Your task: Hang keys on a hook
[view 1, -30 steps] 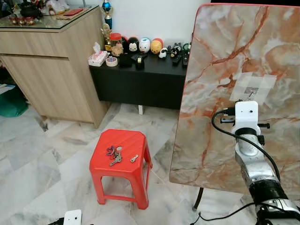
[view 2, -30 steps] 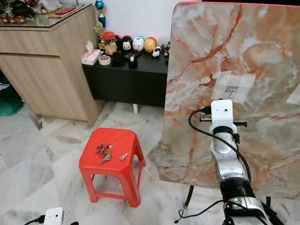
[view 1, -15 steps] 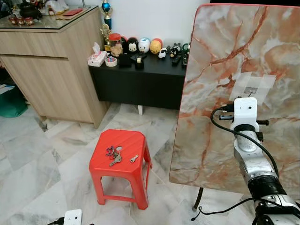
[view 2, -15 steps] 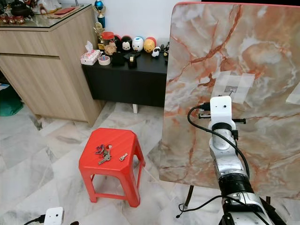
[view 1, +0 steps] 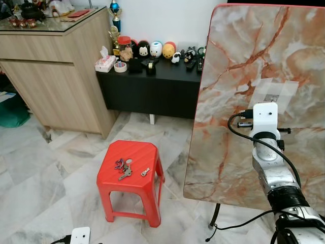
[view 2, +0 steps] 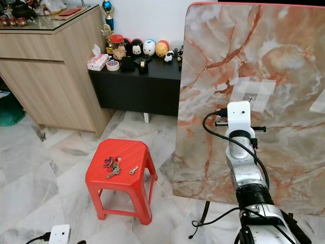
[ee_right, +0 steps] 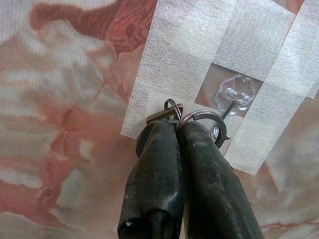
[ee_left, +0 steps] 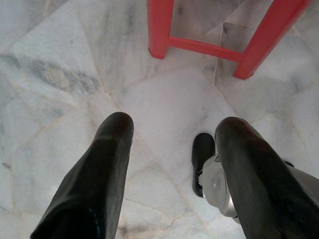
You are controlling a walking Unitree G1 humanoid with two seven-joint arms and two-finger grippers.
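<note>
The right gripper [ee_right: 175, 130] is raised against the upright marble-patterned board [view 1: 238, 46], its fingers [ee_right: 154, 169] pressed together on a key ring [ee_right: 172, 110] at their tips. The right wrist view shows what the head views hide behind the white wrist housing: the ring sits just beside a clear flower-shaped hook [ee_right: 235, 93] held to the board by strips of translucent tape [ee_right: 174, 55], and a second metal loop curves around the fingertip next to the hook's wire. Whether the ring is already over the hook cannot be told.

From the head views, a bunch of keys [view 1: 123, 167] and a single small key [view 1: 145, 172] lie near the middle of the red stool [view 1: 133, 178], well apart from the board. Open marble floor [view 1: 45, 173] surrounds the stool.

The left gripper [ee_left: 172, 137] hangs low over the floor with its fingers wide apart and nothing between them; the stool's red legs stand beyond them.
</note>
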